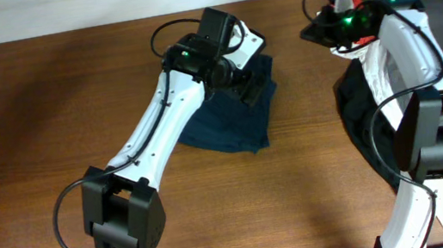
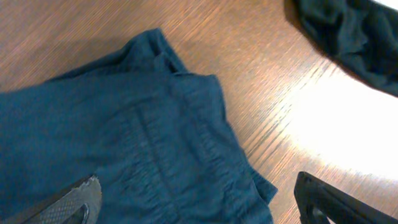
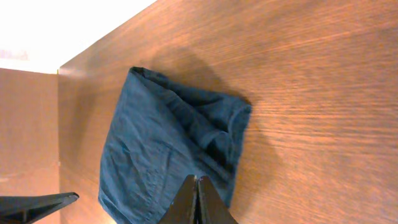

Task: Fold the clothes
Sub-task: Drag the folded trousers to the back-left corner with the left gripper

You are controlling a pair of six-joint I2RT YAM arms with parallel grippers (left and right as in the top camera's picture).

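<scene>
1. The left claw point(image 2: 199, 211) is spread wide. Its 2 fingers sit at the bottom corners of the wrist view and clamp nothing.
2. The navy garment point(image 2: 124, 137) lies on the table point(image 1: 44, 97) directly beneath this claw and reaches ahead of it. The claw's left finger hangs over the cloth. Its right finger hangs over bare wood just outside the garment's gathered edge.
3. The right claw point(image 3: 198, 199) has its 2 fingers pressed together tip to tip, with nothing between them. The navy garment lies ahead of and below it, well apart.
4. Bare wood runs to the right of the left claw and ahead of it, as far as a dark fold of the heap point(image 2: 348, 31).
5. The table's far edge shows well beyond the garment from the right claw.
6. Count: 1 navy garment lying alone and 1 heap of grey, black, white and red cloth under the right arm.
</scene>
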